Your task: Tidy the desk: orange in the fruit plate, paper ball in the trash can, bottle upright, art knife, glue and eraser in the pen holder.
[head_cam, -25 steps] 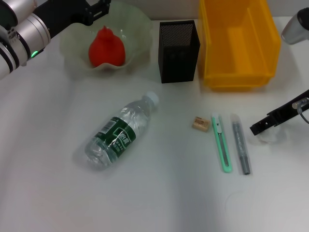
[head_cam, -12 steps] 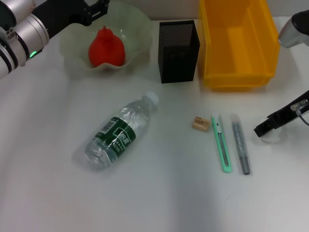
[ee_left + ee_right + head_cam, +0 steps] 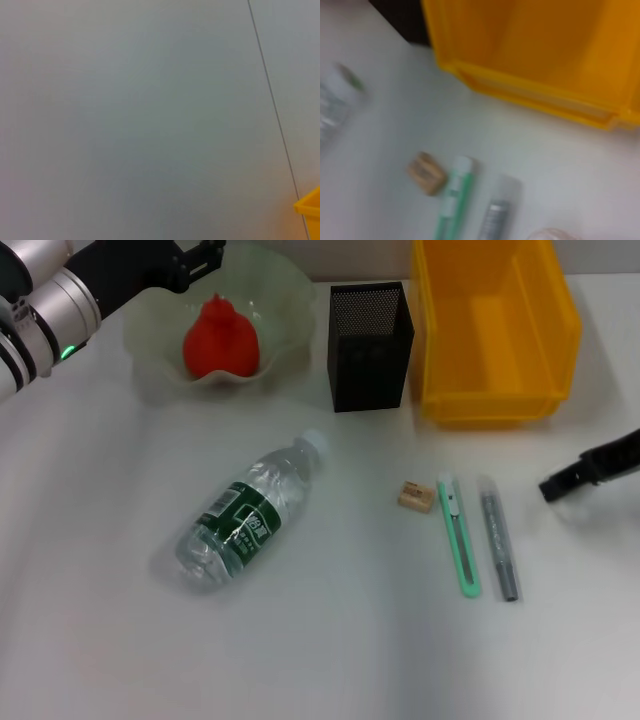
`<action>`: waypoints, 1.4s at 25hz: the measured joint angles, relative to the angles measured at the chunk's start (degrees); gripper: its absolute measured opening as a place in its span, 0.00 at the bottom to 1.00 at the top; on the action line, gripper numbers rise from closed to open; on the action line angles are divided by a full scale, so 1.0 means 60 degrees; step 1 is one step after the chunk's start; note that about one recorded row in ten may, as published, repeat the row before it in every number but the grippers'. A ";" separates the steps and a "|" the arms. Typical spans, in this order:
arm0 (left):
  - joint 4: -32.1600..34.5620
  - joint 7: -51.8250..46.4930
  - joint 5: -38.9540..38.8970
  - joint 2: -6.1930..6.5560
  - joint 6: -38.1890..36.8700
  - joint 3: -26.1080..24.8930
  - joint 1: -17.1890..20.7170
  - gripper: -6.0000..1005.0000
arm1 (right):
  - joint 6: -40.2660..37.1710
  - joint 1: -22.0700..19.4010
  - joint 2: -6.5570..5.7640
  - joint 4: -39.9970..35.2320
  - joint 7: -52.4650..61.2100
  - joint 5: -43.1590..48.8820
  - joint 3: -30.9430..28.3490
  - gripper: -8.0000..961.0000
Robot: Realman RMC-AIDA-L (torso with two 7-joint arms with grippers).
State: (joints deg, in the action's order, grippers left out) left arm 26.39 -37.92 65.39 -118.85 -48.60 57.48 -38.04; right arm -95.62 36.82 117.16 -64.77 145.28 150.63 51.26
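Backs away toward the desk edge since before: right gripper [image 3: 552,486], past glue [image 3: 497,538]; open or shut, cannot tell. Hangs by plate [image 3: 285,300], orange [image 3: 220,340] already inside: left gripper [image 3: 205,252], open. Left wrist: just bin [image 3: 310,206] corner. Right wrist: eraser [image 3: 426,172], knife [image 3: 452,200], glue side by side, waiting for holder [image 3: 370,340].

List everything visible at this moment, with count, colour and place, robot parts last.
desk: one, white, under everything.
fruit plate: one, pale green, far left.
orange: one, red-orange, in the fruit plate.
pen holder: one, black mesh, far centre.
trash can: one, yellow, right of the pen holder.
bottle: one, clear with green label, lying at centre.
eraser: one, tan, left of the art knife.
art knife: one, mint green, beside the glue.
glue: one, grey.
paper ball: not identifiable.
left gripper: black, over the plate's far rim.
right gripper: black, at right edge.
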 joint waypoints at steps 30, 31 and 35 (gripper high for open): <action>0.2931 -0.4979 0.1739 0.0092 -0.1170 0.1651 0.1643 0.79 | 0.6950 0.0359 0.0312 0.4603 -1.1293 -0.8308 -0.2634 0.53; 0.2931 -0.4979 0.1739 0.0092 -0.1170 0.1651 0.1643 0.79 | 0.7013 0.0419 0.0312 0.4615 -1.1320 -0.8321 -0.2635 0.53; 0.4535 -0.7332 0.3576 0.0093 -0.1411 0.2213 0.1985 0.78 | 0.7096 0.0582 0.0314 0.4638 -1.1335 -0.8325 -0.2471 0.53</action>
State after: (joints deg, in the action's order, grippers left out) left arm 53.60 -81.91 86.84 -118.29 -57.07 70.75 -26.13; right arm -53.05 40.31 119.05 -36.94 77.27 100.68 36.43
